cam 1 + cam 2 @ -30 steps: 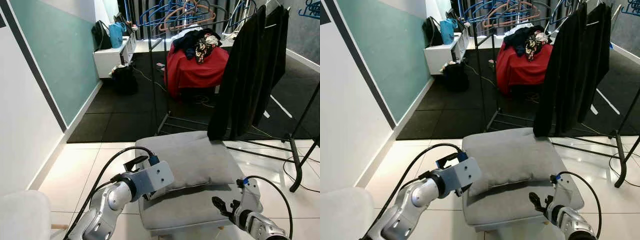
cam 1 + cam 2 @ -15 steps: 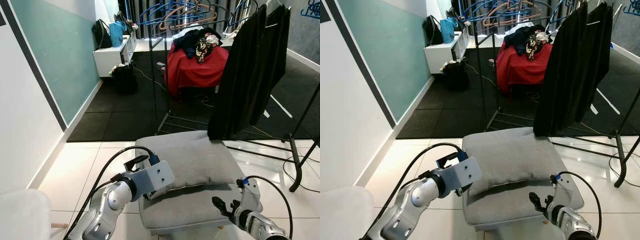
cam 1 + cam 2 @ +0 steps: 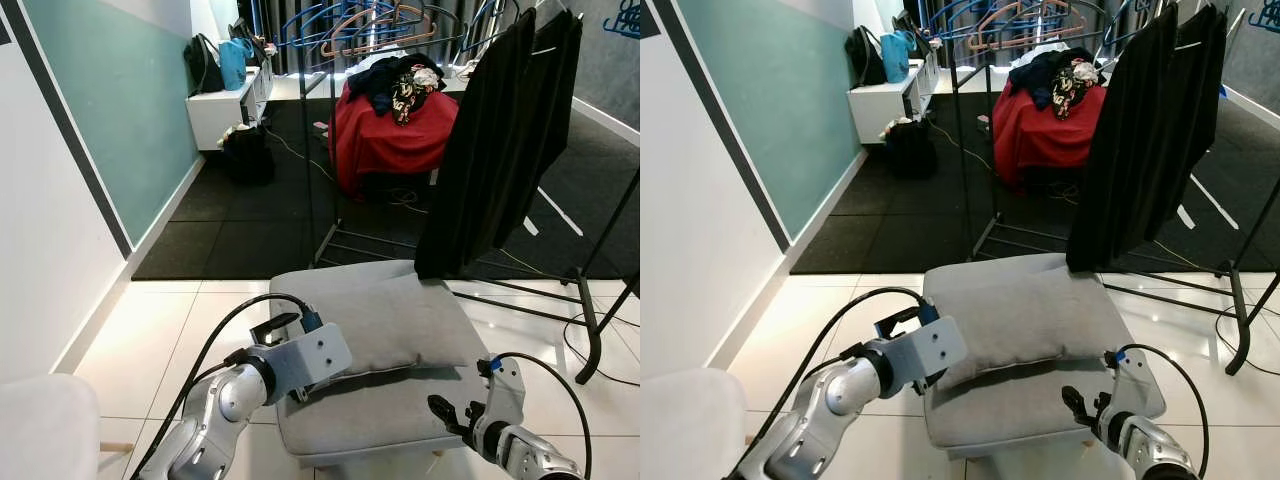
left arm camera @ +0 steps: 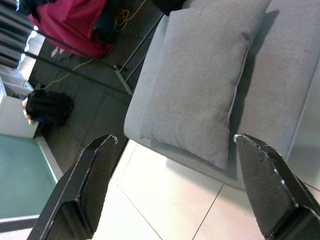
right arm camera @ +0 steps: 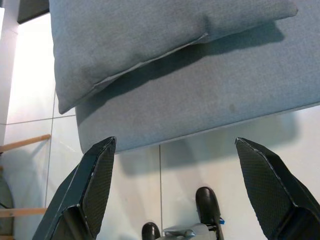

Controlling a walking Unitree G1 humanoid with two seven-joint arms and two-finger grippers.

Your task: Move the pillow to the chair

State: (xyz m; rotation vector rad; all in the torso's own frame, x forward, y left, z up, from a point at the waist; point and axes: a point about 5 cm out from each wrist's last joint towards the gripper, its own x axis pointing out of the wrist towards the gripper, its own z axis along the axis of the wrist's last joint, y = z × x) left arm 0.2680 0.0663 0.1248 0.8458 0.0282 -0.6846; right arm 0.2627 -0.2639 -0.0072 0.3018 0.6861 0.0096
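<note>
A grey pillow [image 3: 400, 322] lies flat on the grey seat of the chair [image 3: 380, 415], toward the seat's back. In the left wrist view the pillow [image 4: 200, 80] rests on the seat cushion [image 4: 290, 90]. My left gripper [image 4: 180, 185] is open, held above the left end of the pillow. My right gripper [image 5: 185, 190] is open too, hovering at the seat's front right edge [image 5: 215, 100], with nothing between its fingers. Its black fingers [image 3: 447, 414] show near the chair's front right corner.
A black garment [image 3: 500, 140] hangs on a clothes rack right behind the chair, its metal feet [image 3: 590, 350] on the white tiles. Farther back stand a red-covered heap of clothes [image 3: 390, 130], a black bag [image 3: 245, 155] and a white shelf [image 3: 225, 110]. A white wall runs along the left.
The view has shifted slightly downward. Both arms have barely moved, and the pillow stays on the seat.
</note>
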